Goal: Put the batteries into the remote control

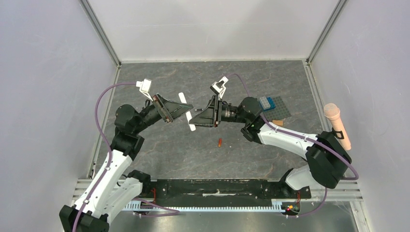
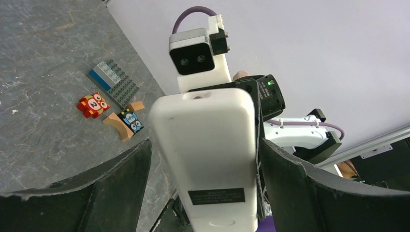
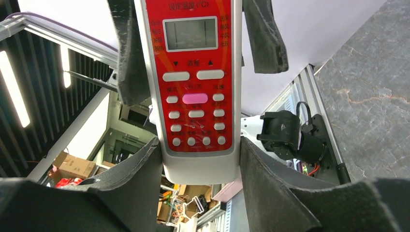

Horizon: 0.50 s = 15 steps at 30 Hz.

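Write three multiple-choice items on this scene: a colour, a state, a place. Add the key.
1. The button face of the remote control is: A) blue; B) red; C) green.
2. The right end effector is: A) open, empty; B) shut on the remote control; C) shut on a battery.
3. The orange-red battery lies: A) on the table; B) inside the remote control; C) in the right end effector.
Key: 1 B, red surrounds the buttons; 2 B, its fingers press both edges; 3 A, it lies loose there.
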{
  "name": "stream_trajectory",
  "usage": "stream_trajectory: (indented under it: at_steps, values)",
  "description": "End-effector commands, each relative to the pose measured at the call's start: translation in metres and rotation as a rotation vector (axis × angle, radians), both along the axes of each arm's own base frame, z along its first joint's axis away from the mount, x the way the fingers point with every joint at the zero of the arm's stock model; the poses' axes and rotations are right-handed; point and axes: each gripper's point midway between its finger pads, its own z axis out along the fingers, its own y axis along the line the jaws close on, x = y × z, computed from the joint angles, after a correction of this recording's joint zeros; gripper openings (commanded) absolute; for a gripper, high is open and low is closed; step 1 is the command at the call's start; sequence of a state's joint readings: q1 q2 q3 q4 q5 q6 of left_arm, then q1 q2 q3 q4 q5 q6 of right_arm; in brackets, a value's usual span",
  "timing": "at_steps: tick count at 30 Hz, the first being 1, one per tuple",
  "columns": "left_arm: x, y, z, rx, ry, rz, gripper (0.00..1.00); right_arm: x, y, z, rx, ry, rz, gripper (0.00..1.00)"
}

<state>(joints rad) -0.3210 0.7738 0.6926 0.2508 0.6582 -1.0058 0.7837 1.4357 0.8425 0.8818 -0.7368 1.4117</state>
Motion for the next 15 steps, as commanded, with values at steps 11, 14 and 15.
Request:
stream_trajectory:
  at_steps: [11, 14, 15]
  values:
    - [-0.006, -0.001, 0.001, 0.009, 0.000, -0.023, 0.14, 0.002, -0.003, 0.008, 0.022, -0.051, -0.063, 0.59]
    - [-0.003, 0.005, -0.001, 0.042, 0.025, 0.029, 0.09, 0.007, -0.005, 0.011, 0.012, -0.097, -0.115, 0.76]
    - [0.000, 0.009, -0.003, 0.052, 0.041, 0.062, 0.05, 0.009, -0.007, 0.011, 0.003, -0.120, -0.134, 0.82]
